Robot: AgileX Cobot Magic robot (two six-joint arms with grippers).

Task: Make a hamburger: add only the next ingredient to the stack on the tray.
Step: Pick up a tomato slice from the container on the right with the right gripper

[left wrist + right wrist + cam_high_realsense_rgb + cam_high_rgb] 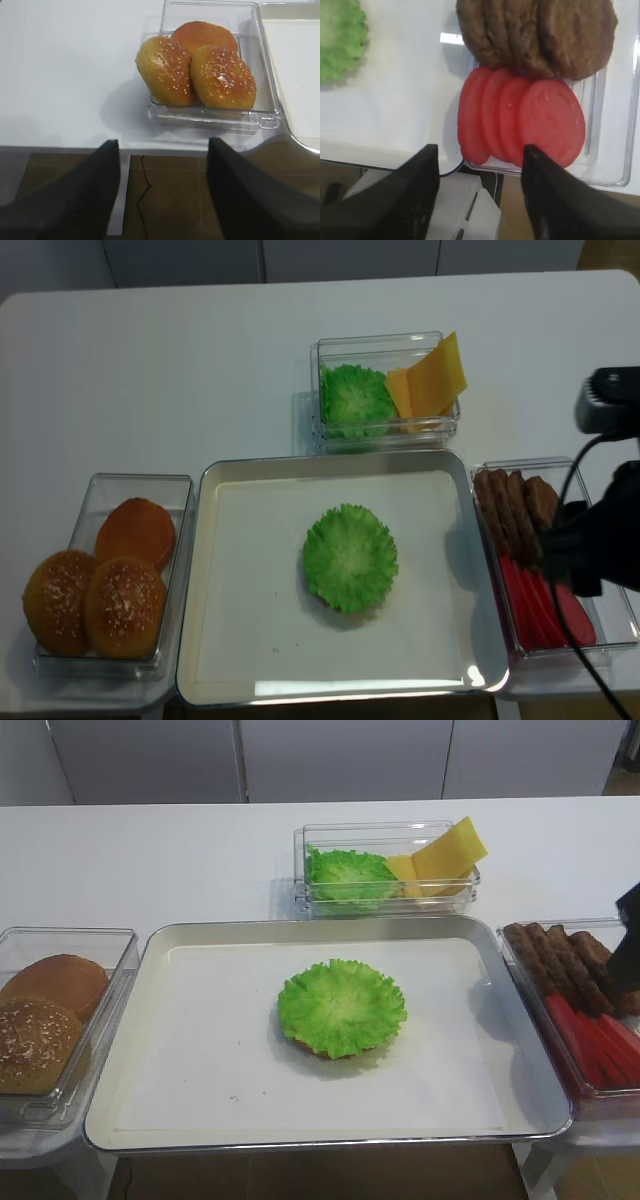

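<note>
Right hand, part open and empty, hangs directly over the tomato slices; stack lies leftward.

Both grippers' jaws apart, nothing between them.

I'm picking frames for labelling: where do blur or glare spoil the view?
Right wrist: lettuce at the corner is soft, tomato slices sharp. Realsense high: glare along the tray's near rim. Left wrist: buns clear, the dark gripper blurred.
</note>
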